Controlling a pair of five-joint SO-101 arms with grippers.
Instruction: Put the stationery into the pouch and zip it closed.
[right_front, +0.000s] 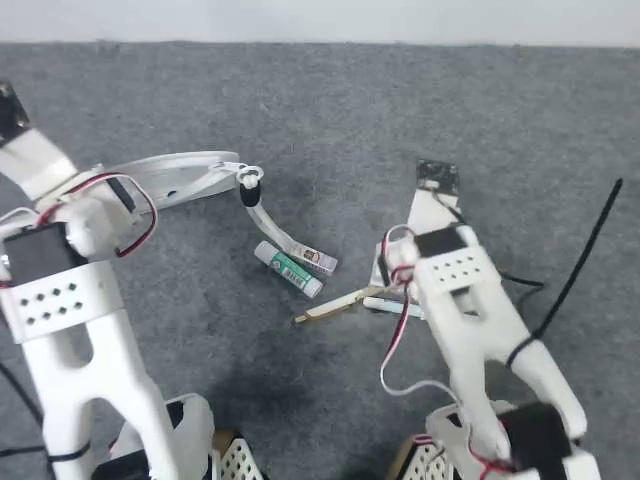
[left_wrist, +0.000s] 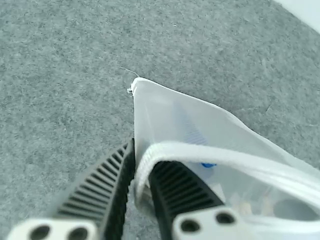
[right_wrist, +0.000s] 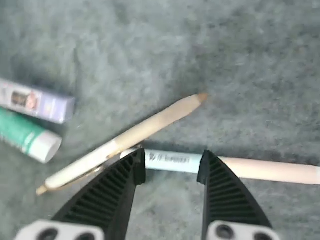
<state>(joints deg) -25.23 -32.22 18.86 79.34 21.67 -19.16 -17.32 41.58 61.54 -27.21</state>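
Overhead, looks down on a grey carpeted table (right_front: 330, 110) with two white arms side by side.

On the left, pinches the zip rim of a translucent white pouch (left_wrist: 200, 125) between the ribbed black pads of the left gripper (left_wrist: 139, 155), jaws pressed together on the fabric. Holds the pouch up off the grey surface, its open rim nearest the wrist camera and its far corner pointing away. Inside the pouch, blurred shapes, one of them blue; too unclear to name.

On the right, hangs the right gripper (right_wrist: 172, 160) low over the table with jaws spread and nothing clamped. Directly beneath, a pale blue and cream pen (right_wrist: 250, 169) lying flat, running across the gap from one black pad to the other. Just beside it, slanting away and meeting it near one end, a beige pen (right_wrist: 135, 131).

Near the middle of the table, between the two arms, a green glue stick with a white cap and a small lilac box lying side by side.
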